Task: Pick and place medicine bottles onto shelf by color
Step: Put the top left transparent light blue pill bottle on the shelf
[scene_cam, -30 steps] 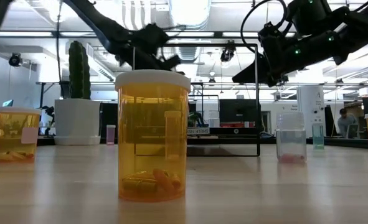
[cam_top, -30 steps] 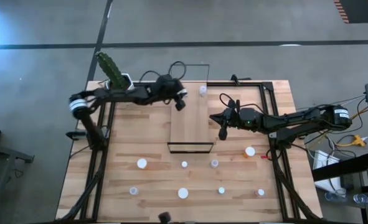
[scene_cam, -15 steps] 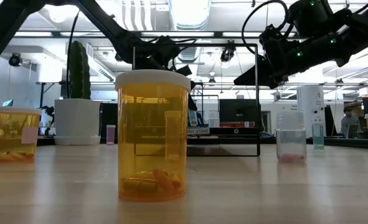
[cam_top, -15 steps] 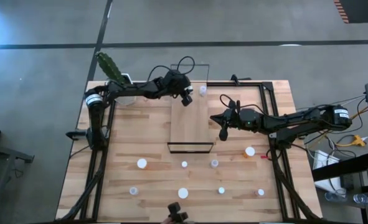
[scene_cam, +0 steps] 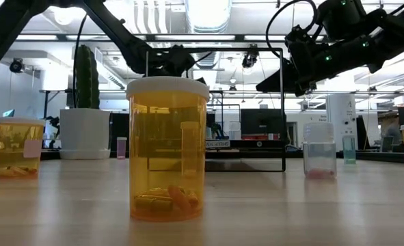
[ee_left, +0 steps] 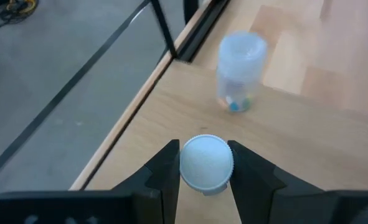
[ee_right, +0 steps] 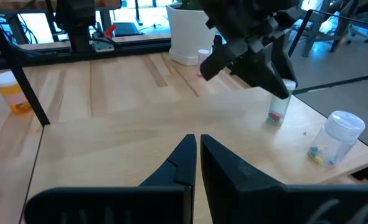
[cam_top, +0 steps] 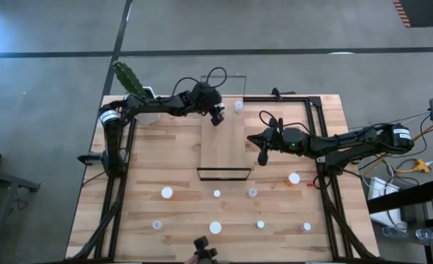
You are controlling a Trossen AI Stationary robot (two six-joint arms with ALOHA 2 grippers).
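Setting the pinched white-capped bottle (ee_left: 207, 163) down beside the shelf's (cam_top: 223, 143) standing bottle (ee_left: 240, 73), the left gripper (ee_left: 203, 168) could topple it.

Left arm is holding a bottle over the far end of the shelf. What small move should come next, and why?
Probably lower it straight down. The left gripper has its jaws closed on a white-capped bottle above the shelf, beside the bottle already standing there. The right gripper waits shut by the shelf's right edge.
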